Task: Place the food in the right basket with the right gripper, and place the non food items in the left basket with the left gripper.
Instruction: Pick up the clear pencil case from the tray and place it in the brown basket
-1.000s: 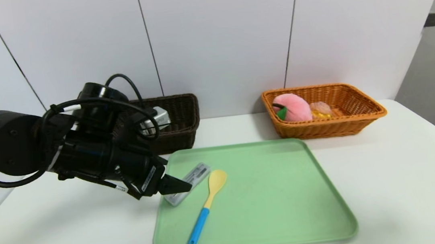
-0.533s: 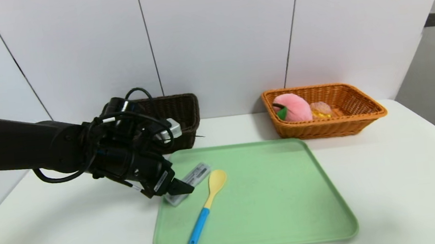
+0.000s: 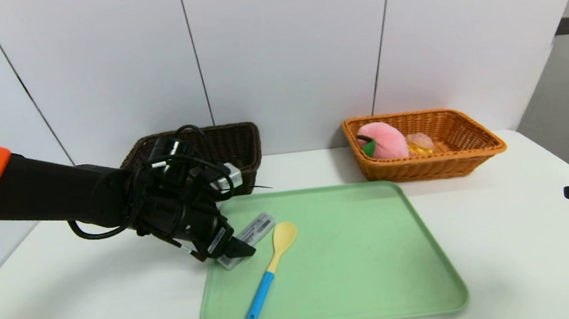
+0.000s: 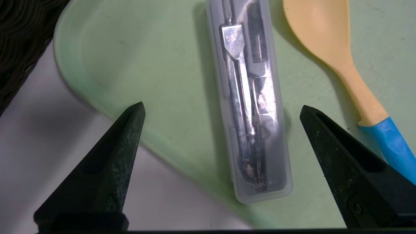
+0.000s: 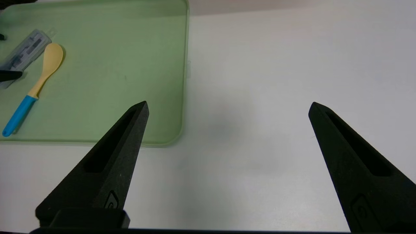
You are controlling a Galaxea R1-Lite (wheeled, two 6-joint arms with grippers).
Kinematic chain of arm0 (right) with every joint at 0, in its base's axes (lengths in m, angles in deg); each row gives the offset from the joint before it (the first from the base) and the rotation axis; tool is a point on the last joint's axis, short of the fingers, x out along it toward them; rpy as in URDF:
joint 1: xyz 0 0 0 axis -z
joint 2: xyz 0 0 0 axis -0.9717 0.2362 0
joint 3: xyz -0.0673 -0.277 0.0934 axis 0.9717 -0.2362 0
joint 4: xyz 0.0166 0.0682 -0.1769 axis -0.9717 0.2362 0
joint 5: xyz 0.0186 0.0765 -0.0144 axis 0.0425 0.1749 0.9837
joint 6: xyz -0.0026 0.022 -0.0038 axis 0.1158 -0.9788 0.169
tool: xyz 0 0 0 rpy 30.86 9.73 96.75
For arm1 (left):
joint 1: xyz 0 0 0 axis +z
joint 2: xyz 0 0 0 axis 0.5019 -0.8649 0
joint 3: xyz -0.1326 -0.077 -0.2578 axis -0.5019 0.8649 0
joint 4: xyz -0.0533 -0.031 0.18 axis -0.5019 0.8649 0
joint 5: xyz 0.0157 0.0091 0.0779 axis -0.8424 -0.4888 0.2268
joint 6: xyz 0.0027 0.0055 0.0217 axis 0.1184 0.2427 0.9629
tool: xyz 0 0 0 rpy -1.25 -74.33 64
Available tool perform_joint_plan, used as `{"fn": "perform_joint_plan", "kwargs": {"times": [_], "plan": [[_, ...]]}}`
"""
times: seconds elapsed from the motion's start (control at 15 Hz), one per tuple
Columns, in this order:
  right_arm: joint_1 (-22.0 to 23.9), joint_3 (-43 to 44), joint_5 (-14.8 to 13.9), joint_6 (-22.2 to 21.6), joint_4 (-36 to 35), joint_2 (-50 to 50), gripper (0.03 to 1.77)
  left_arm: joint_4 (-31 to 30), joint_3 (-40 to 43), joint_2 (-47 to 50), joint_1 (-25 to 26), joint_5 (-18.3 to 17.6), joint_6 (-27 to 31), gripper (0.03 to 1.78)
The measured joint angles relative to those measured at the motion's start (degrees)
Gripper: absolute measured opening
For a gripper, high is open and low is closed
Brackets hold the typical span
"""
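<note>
The left end effector (image 4: 221, 110) has dropped toward the tray (image 3: 358, 257), fingers spread wide astride the compass case (image 4: 250, 107); closing looks next; spoon (image 3: 270, 272) waits.

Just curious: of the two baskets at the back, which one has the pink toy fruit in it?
The orange basket on the right holds the pink toy fruit; the dark brown basket is on the left.

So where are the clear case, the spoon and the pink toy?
clear case (image 4: 250, 107), left wrist view, middle of its lid.
spoon (image 3: 282, 237), head view, its yellow bowl.
pink toy (image 3: 385, 140), head view, its rounded pink body.
</note>
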Motion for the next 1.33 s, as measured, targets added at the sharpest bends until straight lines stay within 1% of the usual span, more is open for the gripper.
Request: {"fn": "perform_joint_plan", "kwargs": {"times": [0.4,0.6,1.13,1.2,1.33], "plan": [[0.00,-0.68,-0.02,-0.02,-0.09,0.33,1.70,-0.30,-0.07,-1.21,-0.13,0.20,0.11,1.69],[0.01,-1.15,0.00,0.00,-0.12,0.35,1.70,-2.01,-0.09,-1.82,-0.28,1.02,0.13,1.69],[0.01,-1.24,-0.11,0.01,-0.12,0.37,1.70,-2.12,0.45,-2.12,-0.77,1.10,0.16,1.69],[0.01,-1.23,-0.11,0.00,-0.12,0.37,1.70,-2.10,0.52,-2.10,-0.79,1.12,0.16,1.60],[0.01,-1.16,-0.10,0.00,-0.17,0.30,1.70,-1.99,0.61,-1.96,-0.80,1.07,0.02,1.27]]}}
